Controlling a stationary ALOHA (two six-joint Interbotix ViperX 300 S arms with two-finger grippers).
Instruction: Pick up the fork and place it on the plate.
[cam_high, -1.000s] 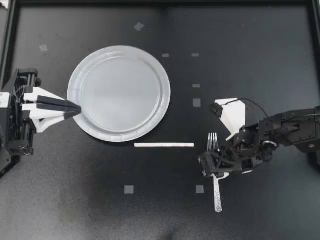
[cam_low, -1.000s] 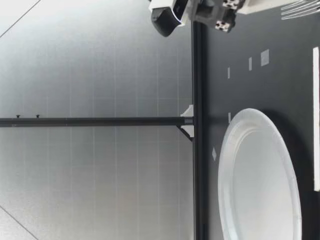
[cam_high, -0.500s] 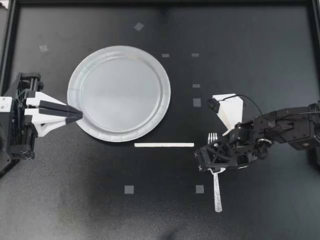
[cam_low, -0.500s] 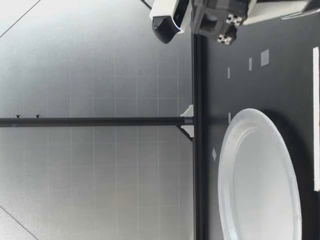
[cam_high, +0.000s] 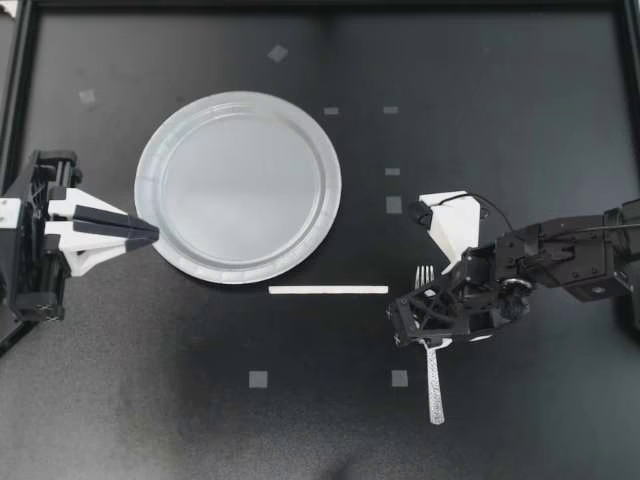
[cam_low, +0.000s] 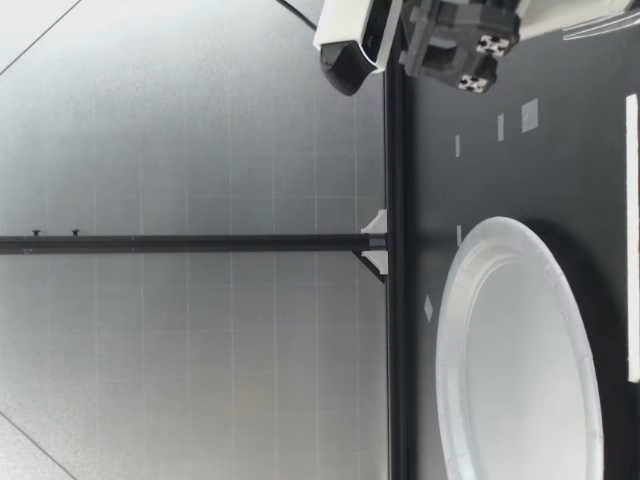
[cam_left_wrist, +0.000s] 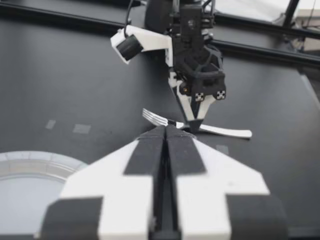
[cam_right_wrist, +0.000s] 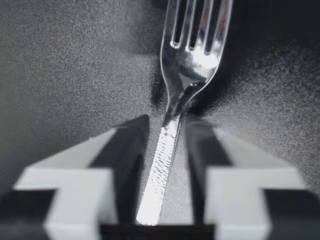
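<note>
Right end effector (cam_high: 431, 326) over the fork (cam_high: 434, 388), which lies on the counter (cam_high: 200, 410), well apart from the plate (cam_high: 328, 190).
The top view hides what my right wrist view shows: fingers (cam_right_wrist: 122, 150) open, flanking the handle.

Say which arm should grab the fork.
Right. The right pincer straddles the fork at its handle, fingers open either side. The left pincer sits shut beside the plate, far from the fork.

A thin white strip (cam_high: 328, 290) lies flat on the matte black tabletop (cam_high: 520, 70). On one side of the strip sit two small grey tape squares, one (cam_high: 258, 379) near its left end, another (cam_high: 399, 378) near its right. On the other side, past the right end, more grey squares (cam_high: 394, 205) are scattered. A black frame rail (cam_high: 320, 5) lies well beyond.
</note>
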